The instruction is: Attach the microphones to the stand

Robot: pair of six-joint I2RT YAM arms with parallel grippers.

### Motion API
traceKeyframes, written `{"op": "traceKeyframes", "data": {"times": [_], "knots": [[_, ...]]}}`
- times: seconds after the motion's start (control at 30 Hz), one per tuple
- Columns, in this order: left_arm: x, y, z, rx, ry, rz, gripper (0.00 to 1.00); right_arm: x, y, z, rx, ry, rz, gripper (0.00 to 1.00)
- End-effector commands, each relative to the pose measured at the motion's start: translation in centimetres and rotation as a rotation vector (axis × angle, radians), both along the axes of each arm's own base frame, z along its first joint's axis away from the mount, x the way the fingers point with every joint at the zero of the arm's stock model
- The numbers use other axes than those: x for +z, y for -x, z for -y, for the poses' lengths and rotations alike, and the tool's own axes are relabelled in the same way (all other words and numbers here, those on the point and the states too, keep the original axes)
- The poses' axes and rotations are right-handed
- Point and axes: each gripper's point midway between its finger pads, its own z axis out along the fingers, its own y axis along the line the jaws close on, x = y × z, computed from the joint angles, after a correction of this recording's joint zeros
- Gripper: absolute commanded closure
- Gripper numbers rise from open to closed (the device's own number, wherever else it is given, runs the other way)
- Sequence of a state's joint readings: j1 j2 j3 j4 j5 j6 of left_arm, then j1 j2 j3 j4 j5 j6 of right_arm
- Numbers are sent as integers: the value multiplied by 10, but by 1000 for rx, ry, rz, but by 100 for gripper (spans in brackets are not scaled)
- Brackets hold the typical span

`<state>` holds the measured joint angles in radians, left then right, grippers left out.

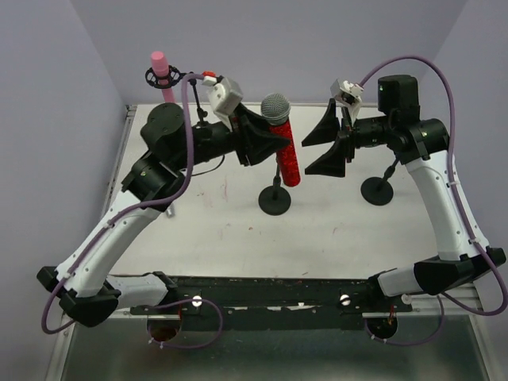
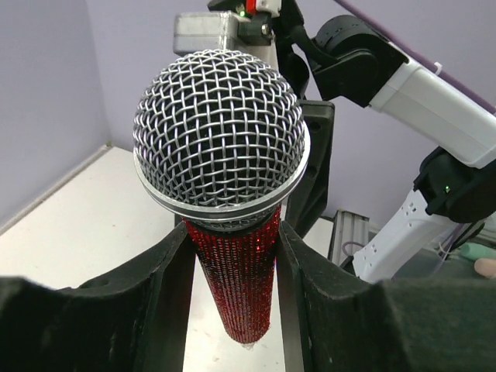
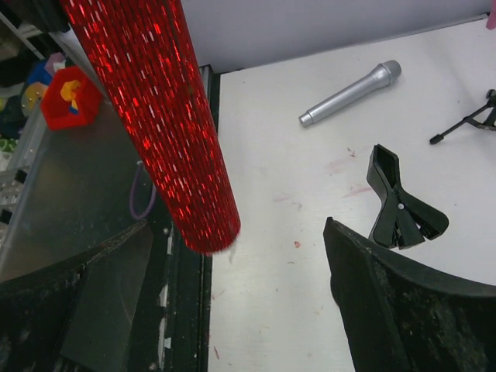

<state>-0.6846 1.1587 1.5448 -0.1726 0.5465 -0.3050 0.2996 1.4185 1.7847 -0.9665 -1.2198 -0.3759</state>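
Note:
A red glitter microphone [image 1: 286, 155] with a silver mesh head [image 2: 219, 132] is held upright, with my left gripper [image 1: 260, 140] shut on its body [image 2: 236, 271] just under the head. Its lower end [image 3: 203, 232] hangs free above the table, beside a round-based stand [image 1: 275, 200]. My right gripper [image 1: 327, 144] is open to the right of the red microphone, with nothing between its fingers [image 3: 387, 310]. A pink microphone [image 1: 159, 63] sits in a stand clip [image 1: 163, 78] at the back left. A silver-grey microphone [image 3: 350, 94] lies flat on the table.
A second round stand base [image 1: 377, 190] sits under my right arm. A black clamp-like clip [image 3: 403, 211] is on top of the other round-based stand, near a thin tripod leg [image 3: 465, 124]. Purple walls close in the back and sides. The table's near edge carries a black rail [image 1: 262, 294].

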Motion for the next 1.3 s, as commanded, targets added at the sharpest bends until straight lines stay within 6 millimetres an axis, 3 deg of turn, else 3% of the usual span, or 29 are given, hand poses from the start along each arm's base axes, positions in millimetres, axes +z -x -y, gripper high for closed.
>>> {"op": "traceKeyframes", "data": {"times": [0.0, 0.23, 0.33, 0.4, 0.5, 0.6, 0.63, 0.73, 0.8, 1.27], "knots": [[25, -11, 30, 2, 80, 8, 100, 14, 10, -4, 39, -53, -55, 0], [26, -20, 59, -20, 105, -17, 100, -1, 21, -5, 66, -94, -134, 1], [23, -20, 65, -26, 106, -28, 100, -4, 22, -5, 57, -99, -137, 11], [21, -21, 66, -20, 104, -33, 100, -3, 24, -5, 66, -104, -137, 29], [22, -21, 65, -21, 124, -31, 100, 2, 30, -4, 89, -116, -126, 64], [21, -17, 64, -35, 144, -54, 99, 0, 31, -4, 94, -117, -123, 82], [20, -16, 63, -38, 153, -63, 88, -1, 32, -4, 98, -118, -124, 84], [17, -9, 61, -86, 195, -88, 45, 1, 38, -3, 124, -130, -121, 89], [18, -5, 58, -117, 246, -103, 31, 1, 41, -2, 140, -136, -124, 89], [23, -15, 72, -193, 288, -162, 27, -2, 42, -3, 155, -139, -135, 90]]}}
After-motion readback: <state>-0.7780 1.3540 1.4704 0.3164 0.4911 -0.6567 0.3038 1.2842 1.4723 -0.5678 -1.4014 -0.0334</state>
